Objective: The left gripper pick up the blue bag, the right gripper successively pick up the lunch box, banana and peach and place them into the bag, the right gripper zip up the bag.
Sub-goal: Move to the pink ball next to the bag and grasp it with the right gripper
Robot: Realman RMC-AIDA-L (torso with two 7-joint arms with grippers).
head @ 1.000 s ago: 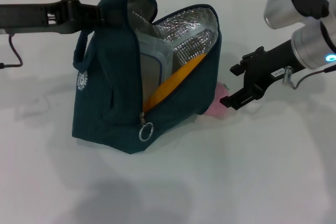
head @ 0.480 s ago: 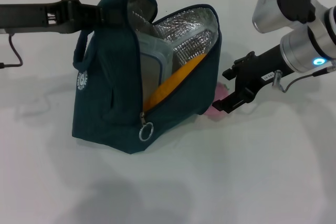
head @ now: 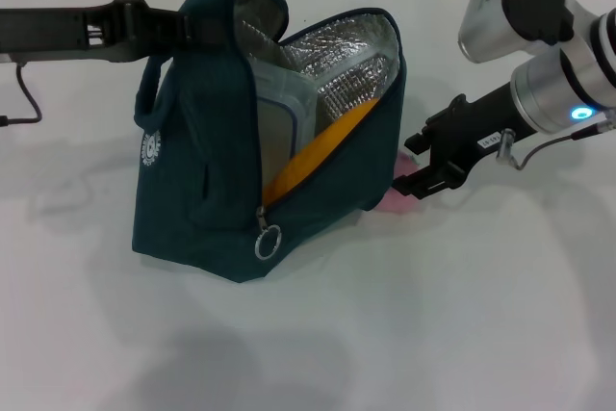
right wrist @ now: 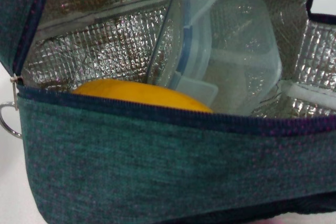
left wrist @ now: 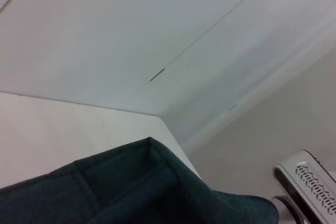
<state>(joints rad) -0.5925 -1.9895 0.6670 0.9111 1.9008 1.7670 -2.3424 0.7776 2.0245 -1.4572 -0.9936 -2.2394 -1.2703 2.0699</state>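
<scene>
Fabric shell: the blue bag [head: 207, 156] is dark teal woven cloth, standing on the table [head: 404, 315] with its mouth gaping wide and its top flap peaked upward.
Lining: quilted silver foil [right wrist: 100, 51] with a fine grid texture, creased and shiny inside the opening.
Zipper: unzipped; a round metal ring pull [head: 268, 241] hangs at the low front end of the track.
Logo: a small white round print [head: 151, 148] on the bag's side, below a loop handle [head: 146, 93].
Lunch box: the lunch box [right wrist: 231, 56] is clear plastic with rounded corners and a blue-rimmed lid, standing on edge inside the bag against the foil.
Banana: the banana [head: 318, 151] is smooth and yellow-orange, leaning diagonally inside the bag, just in front of the lunch box.
Peach: the peach [head: 397, 192] is a pink rounded shape on the table, touching the bag's right side and mostly hidden by it and by the right gripper.
Left gripper: the left gripper [head: 183, 28] is black, reaching in from the left and clamped on the cloth at the top of the bag.
Right gripper: the right gripper [head: 416, 166] is black, low by the table, its fingers spread apart at the peach, one above it and one beside it.
Table: smooth, matte white.
</scene>
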